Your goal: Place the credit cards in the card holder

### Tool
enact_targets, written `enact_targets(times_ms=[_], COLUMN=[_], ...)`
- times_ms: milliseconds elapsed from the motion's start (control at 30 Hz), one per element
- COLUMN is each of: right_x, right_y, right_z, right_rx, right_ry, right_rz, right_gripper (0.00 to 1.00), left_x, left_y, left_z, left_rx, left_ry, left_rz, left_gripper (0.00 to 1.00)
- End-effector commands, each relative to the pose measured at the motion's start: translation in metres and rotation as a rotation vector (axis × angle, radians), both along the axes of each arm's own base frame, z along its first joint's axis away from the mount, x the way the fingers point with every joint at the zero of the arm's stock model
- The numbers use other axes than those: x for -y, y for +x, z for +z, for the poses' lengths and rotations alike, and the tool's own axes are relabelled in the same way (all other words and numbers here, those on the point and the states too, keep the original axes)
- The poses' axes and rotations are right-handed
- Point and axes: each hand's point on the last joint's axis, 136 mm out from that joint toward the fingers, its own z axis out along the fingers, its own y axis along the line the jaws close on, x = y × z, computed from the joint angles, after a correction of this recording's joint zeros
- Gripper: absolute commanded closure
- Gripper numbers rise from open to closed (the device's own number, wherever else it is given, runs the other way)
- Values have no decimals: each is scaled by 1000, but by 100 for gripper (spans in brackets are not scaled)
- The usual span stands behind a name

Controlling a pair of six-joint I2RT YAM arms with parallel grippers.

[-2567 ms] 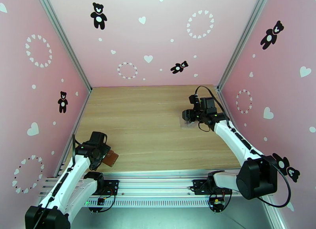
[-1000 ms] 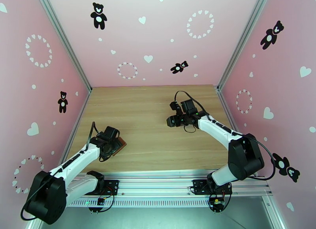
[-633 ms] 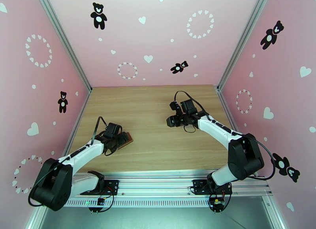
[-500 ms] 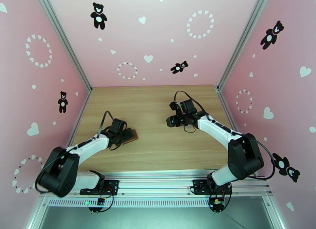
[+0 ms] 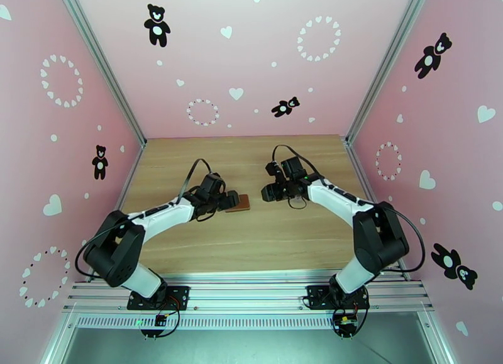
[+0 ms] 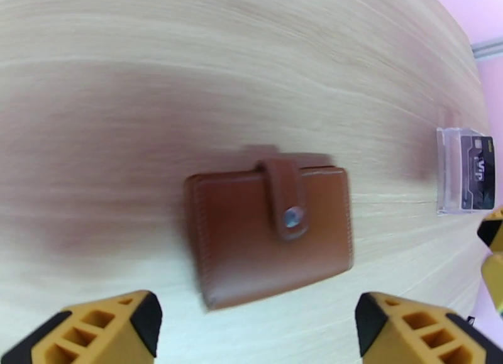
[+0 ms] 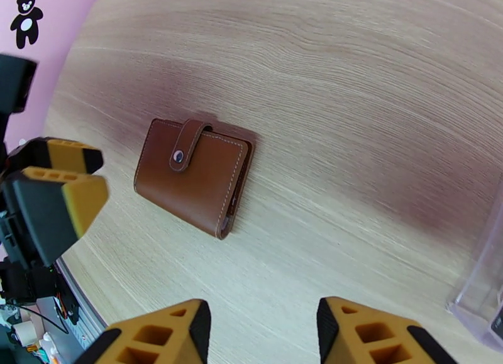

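Card holder (image 6: 267,233), brown leather, snapped shut, lies flat; left gripper (image 6: 254,324), right gripper (image 7: 261,324) released.

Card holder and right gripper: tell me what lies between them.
Nothing but bare table between card holder and right gripper, per the right wrist view.

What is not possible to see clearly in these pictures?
Inside pockets of the card holder: hidden in both wrist views, because it lies closed, snap tab fastened.
Number of credit cards in the clear box: left wrist view, small at the right edge, one dark face visible.
The box in the right wrist view: cut off by the picture's edge.
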Motion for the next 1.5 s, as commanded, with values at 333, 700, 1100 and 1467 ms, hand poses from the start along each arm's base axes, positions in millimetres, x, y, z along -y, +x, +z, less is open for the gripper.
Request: enact_targets(times_ms=[333,700,1100,1467], right_x=[-112,-106,-85,-56], right_y=[43,-1,-102,-108], right_z=[-46,-80,-51,-40], right_rx=[-177,-279,-154,-90], right_ry=[-38,-105,-55,-201], right_rz=[114,72,80,151], right_gripper=[51,56,53,45], left_x=[-22,-25,-13,-6], left_y=[-105,-101,-95,-121], left_z=[-43,-44,-43,-29], left_rx=[-218,-215,-224,-220], left_ry=[-164,-135,-165,-177], left_rz=[55,80,58,-59], left_gripper=[32,39,42,45])
